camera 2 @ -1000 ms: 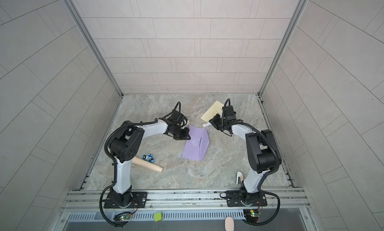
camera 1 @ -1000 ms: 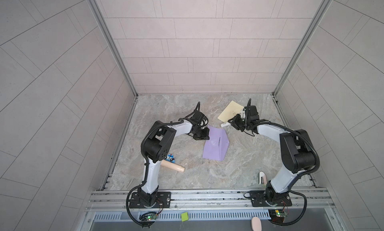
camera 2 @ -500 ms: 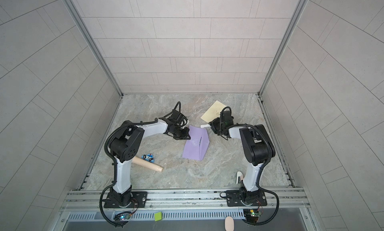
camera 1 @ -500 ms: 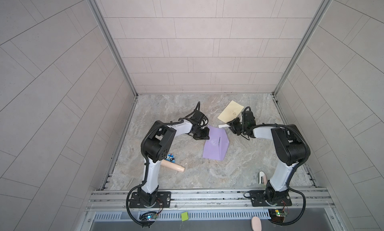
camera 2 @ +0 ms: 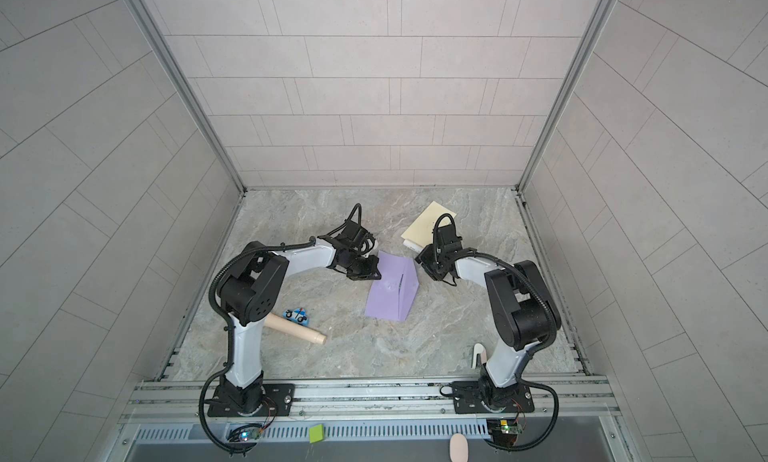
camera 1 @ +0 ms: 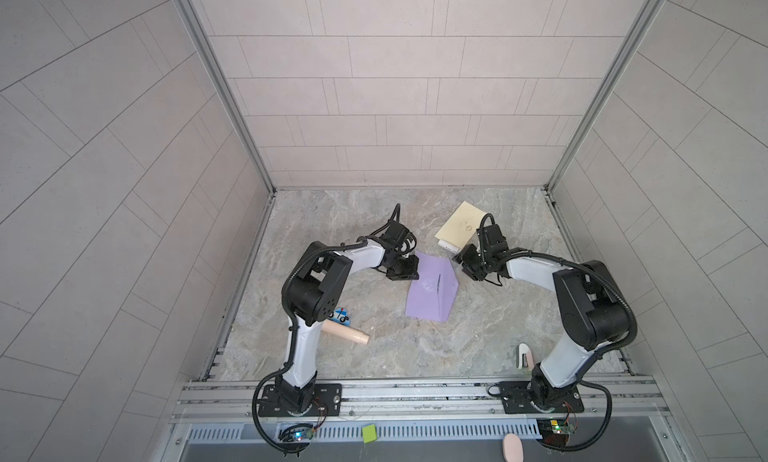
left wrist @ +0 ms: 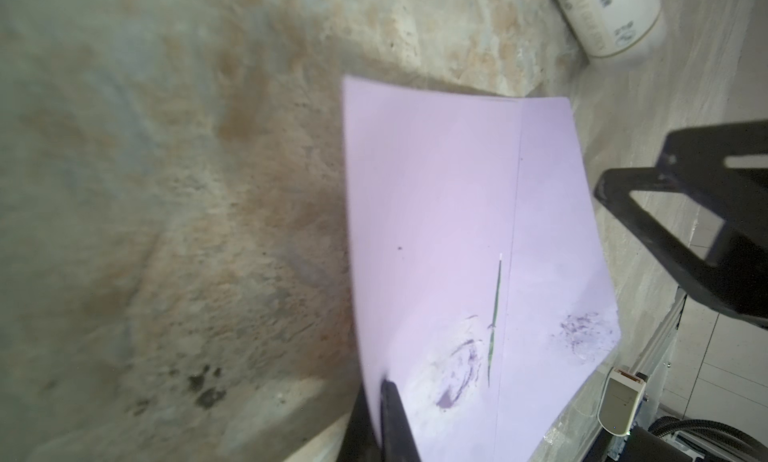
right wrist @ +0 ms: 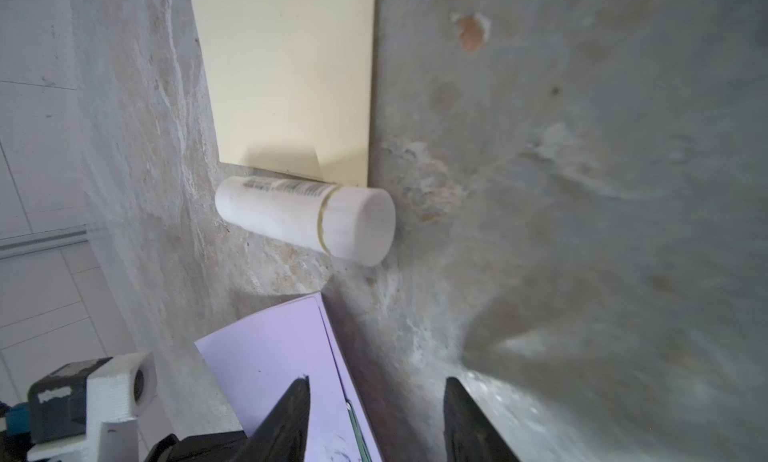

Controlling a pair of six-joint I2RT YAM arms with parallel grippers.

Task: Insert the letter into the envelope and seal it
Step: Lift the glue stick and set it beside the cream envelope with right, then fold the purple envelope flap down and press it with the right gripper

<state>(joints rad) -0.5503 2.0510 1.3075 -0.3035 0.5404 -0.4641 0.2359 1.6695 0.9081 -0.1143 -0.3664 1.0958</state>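
Pinching envelope point(camera 1: 430, 291) edge: left gripper point(camera 1: 409, 270) closed | right gripper point(right wrist: 376, 383): jaws apart, empty | cream sheet lies ahead, past crosswise glue stick point(right wrist: 305, 218); right arm nearer

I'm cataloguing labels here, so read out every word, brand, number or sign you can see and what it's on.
White cylindrical glue stick: dark print along its side, too blurred to read.
Purple paper envelope: smudged scribbles only, no words.
Cream paper sheet: faint mark, too small to read.
Small blue object: markings too small to read.
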